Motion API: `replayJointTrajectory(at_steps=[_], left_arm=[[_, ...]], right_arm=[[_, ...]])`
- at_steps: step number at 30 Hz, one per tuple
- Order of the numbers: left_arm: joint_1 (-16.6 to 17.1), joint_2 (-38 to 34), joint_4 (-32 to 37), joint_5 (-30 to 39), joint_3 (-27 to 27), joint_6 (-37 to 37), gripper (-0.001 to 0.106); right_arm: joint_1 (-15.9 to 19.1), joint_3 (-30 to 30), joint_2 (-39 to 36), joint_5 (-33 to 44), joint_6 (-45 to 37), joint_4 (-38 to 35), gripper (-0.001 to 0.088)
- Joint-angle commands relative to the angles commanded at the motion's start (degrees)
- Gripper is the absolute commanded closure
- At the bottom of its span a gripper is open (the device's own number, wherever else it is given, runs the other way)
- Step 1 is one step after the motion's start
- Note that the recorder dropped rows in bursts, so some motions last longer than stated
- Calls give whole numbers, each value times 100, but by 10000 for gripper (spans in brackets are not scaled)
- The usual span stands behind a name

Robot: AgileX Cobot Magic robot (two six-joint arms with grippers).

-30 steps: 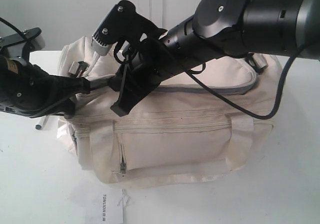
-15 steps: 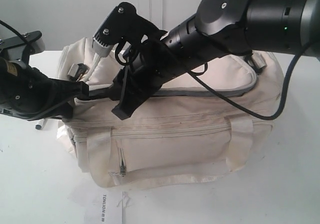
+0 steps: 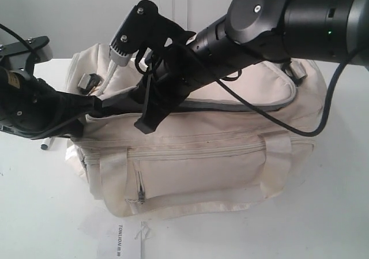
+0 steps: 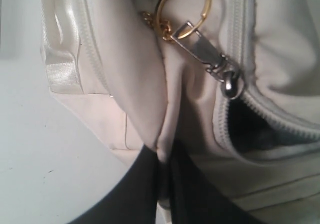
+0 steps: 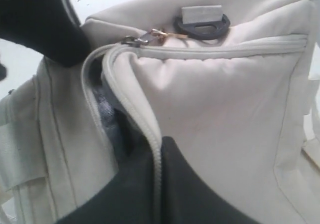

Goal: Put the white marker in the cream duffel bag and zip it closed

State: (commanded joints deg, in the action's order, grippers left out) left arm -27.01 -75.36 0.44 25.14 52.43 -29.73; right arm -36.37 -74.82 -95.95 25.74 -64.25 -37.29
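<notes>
Nearest, a paper tag [image 3: 118, 243] lies on the worktop [image 3: 328, 213], and the cream duffel bag [image 3: 202, 166] sits just behind it. The left hand [image 4: 161, 159] is pinched tight on a fabric fold at the bag's end. The right hand [image 5: 159, 156] is clamped on the top flap's zip edge, with the opening gaping dark. The white marker [image 3: 46, 143] lies on the worktop beside the bag, under the left arm.

cream duffel bag [image 3: 219, 161], gold ring [image 4: 158, 14], white table [image 3: 323, 213]

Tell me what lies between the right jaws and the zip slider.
Right wrist view: open zip edge of the cream duffel bag, dark lining gaping beside it.
</notes>
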Motion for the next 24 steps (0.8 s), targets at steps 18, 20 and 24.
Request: replayJointTrajectory(at_steps=[18, 20, 24], left_arm=[[0, 0, 0, -101, 0, 11, 1047], [0, 0, 0, -101, 0, 11, 1047], [0, 0, 0, -101, 0, 11, 1047]], right_arm=[[473, -469, -13, -1070, -14, 133, 868], [515, -469, -13, -1214, -14, 133, 868], [603, -469, -13, -1677, -14, 133, 868]])
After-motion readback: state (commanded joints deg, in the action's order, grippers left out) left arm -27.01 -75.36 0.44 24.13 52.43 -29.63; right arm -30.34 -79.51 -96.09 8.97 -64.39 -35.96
